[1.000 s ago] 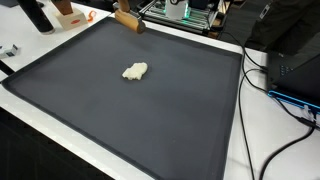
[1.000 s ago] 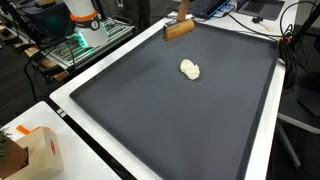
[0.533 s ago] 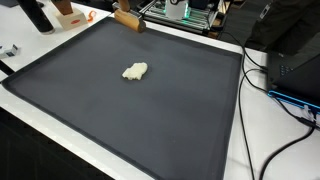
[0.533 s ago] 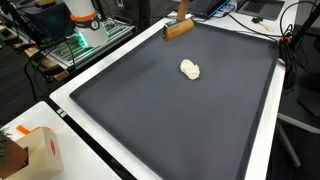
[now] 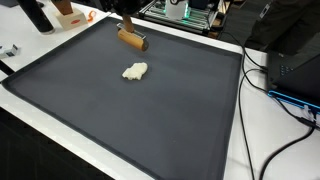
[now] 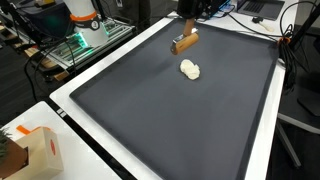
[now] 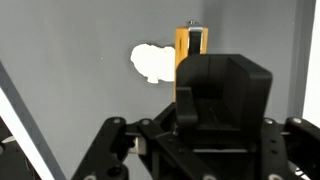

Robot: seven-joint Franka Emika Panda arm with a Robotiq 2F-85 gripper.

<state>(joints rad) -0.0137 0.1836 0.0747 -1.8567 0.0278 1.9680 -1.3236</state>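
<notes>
Wrist view: your end effector is clamped shut on a wooden roller, which juts out over the dark mat, just beside a white lump. In an exterior view the roller hangs near the mat's far edge, apart from the lump, the only loose thing lying on the mat. The mat rests on the white desk. A cardboard box stands at a desk corner; you cannot see its contents.
</notes>
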